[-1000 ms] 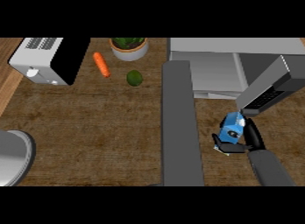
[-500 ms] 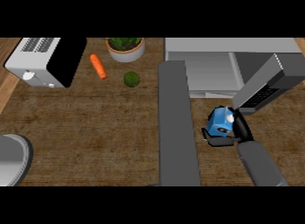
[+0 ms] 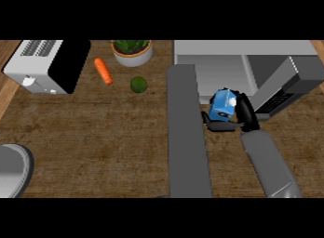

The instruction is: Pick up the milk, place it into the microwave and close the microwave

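My right hand (image 3: 239,116) curls round the milk (image 3: 224,102). The carton sits in my fingers, just before the open microwave (image 3: 219,69).

Toaster (image 3: 48,65) far left, carrot (image 3: 104,71) and plant (image 3: 131,51) right of it, microwave (image 3: 244,69) far right.

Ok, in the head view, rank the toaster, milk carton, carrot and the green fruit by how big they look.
Largest to smallest, as they look:
1. toaster
2. milk carton, partly hidden by the right hand and lifted nearer the camera, so its rank is less sure
3. carrot
4. green fruit, close to the carrot
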`<act>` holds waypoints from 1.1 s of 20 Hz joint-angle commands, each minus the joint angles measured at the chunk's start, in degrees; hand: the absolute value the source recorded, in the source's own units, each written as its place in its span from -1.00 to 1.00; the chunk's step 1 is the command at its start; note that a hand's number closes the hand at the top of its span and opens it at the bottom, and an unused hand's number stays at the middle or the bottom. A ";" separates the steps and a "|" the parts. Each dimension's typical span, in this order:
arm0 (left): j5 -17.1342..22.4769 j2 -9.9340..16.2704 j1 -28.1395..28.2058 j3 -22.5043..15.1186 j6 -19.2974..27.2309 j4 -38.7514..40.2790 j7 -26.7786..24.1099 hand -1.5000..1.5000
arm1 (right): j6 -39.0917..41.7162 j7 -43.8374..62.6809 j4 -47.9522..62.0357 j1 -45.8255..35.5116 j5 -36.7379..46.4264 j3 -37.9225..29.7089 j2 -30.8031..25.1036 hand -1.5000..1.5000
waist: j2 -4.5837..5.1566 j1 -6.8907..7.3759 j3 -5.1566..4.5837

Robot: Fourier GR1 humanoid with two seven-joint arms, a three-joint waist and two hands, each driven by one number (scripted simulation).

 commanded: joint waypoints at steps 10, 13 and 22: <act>-0.49 0.16 -5.22 1.86 -1.41 2.59 3.67 -1.00 | -4.77 10.04 15.53 -18.82 1.78 -3.20 -5.31 1.00 | 1.06 2.35 0.11; 1.27 0.83 -5.66 1.41 -1.05 1.24 6.03 -1.00 | -9.55 10.92 19.29 -21.05 2.28 -4.59 -6.04 1.00 | 1.61 3.53 0.17; 1.04 3.64 -12.50 2.98 -0.71 6.10 6.22 -1.00 | -22.41 14.28 23.21 -24.17 -0.44 -10.34 -6.76 -1.00 | 2.98 5.68 0.30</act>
